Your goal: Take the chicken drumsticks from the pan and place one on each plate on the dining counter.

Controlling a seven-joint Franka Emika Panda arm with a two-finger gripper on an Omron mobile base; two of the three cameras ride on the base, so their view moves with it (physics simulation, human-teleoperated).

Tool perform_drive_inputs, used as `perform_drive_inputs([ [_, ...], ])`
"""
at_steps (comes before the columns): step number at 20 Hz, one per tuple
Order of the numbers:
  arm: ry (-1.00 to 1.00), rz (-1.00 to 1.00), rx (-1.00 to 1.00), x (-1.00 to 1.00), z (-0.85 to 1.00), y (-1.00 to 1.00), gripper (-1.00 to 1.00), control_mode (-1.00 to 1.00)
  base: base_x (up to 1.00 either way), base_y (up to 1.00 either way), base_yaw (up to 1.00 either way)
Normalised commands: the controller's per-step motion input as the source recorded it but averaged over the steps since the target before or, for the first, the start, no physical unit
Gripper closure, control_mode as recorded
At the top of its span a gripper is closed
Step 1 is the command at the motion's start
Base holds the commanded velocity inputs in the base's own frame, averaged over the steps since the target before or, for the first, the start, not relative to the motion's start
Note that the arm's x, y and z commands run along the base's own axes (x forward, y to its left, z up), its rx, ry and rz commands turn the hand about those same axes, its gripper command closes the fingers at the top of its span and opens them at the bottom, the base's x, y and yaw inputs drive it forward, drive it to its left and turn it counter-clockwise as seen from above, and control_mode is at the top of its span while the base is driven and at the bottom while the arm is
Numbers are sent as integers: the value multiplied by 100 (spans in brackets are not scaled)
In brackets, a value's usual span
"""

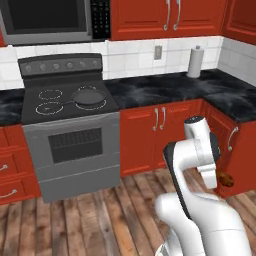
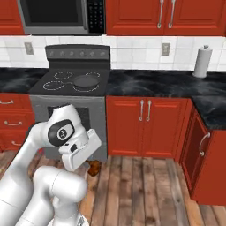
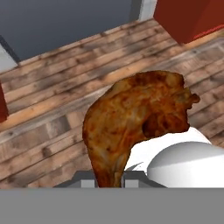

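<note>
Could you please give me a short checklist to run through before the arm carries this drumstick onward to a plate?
1. Gripper shut on the chicken drumstick: ok.
2. Drumstick off the wooden floor: ok, hanging above it.
3. Pan emptied on the stove: ok, nothing seen in it.
4. Free plate within reach: cannot tell.
5. Route to the dining counter: cannot tell.

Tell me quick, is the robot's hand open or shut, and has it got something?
Gripper: jaws shut on a chicken drumstick, carried low above the wooden floor.
</note>
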Motion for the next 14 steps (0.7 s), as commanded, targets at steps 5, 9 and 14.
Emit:
perform_drive_inputs([
  [5, 0, 0, 0, 0, 0, 0, 100, 100, -100, 0, 0],
  [9, 0, 0, 0, 0, 0, 0, 100, 100, -100, 0, 0],
  [14, 0, 0, 0, 0, 0, 0, 100, 100, -100, 0, 0],
])
